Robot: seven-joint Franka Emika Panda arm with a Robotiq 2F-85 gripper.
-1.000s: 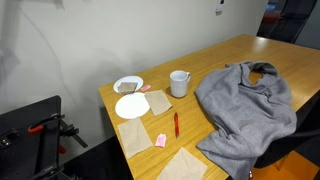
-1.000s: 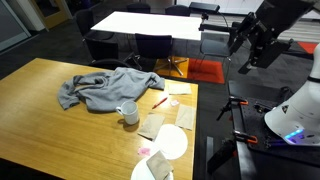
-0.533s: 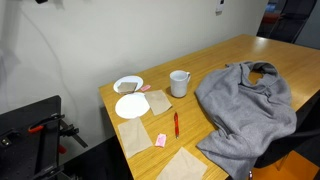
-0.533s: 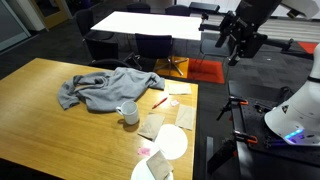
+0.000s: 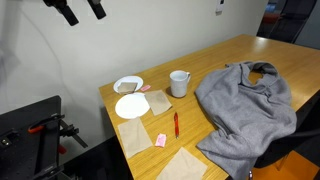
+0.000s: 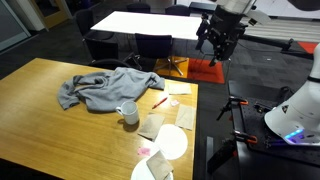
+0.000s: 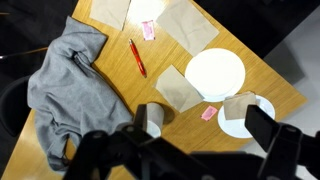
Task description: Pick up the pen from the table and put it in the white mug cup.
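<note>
Black jaws wide apart, high over the table point(image 5: 245, 52)

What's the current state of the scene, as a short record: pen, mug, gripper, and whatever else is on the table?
pen: lying flat on the table, not yet picked up
white mug cup: upright, apart from the pen, near the grey cloth
gripper: open, empty, high up, far from the pen
other items: white plate, another white plate, pink packets, brown napkins
</note>
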